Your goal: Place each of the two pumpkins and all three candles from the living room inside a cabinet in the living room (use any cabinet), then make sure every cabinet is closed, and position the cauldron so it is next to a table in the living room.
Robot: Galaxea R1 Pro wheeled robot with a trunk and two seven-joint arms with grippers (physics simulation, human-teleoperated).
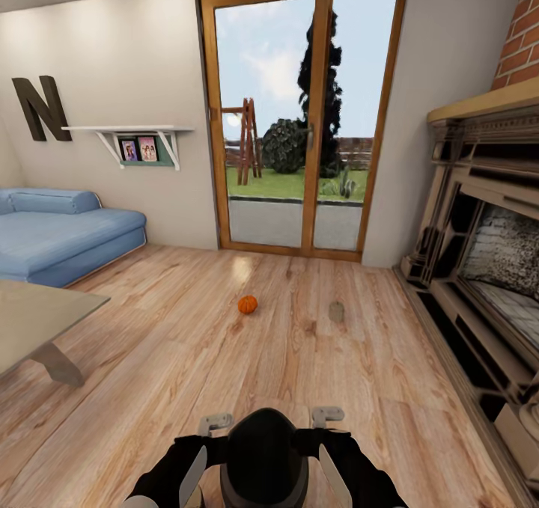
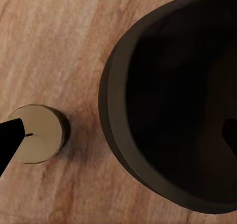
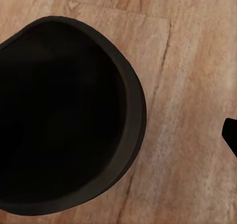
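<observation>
The room had a glossy plank wood floor (image 1: 187,343), a glazed timber-framed door (image 1: 303,111), a blue sofa (image 1: 60,231) and an ornate fireplace surround (image 1: 479,246). One ribbed orange pumpkin (image 1: 248,304) lay on the floor, well apart from a squat grey-brown candle (image 1: 336,311). The left wrist view showed another candle (image 2: 40,133), flat-topped, just beside a round dark cauldron (image 2: 173,100). Both arms were folded low by the trunk. Whether either tool was open could not be told.
</observation>
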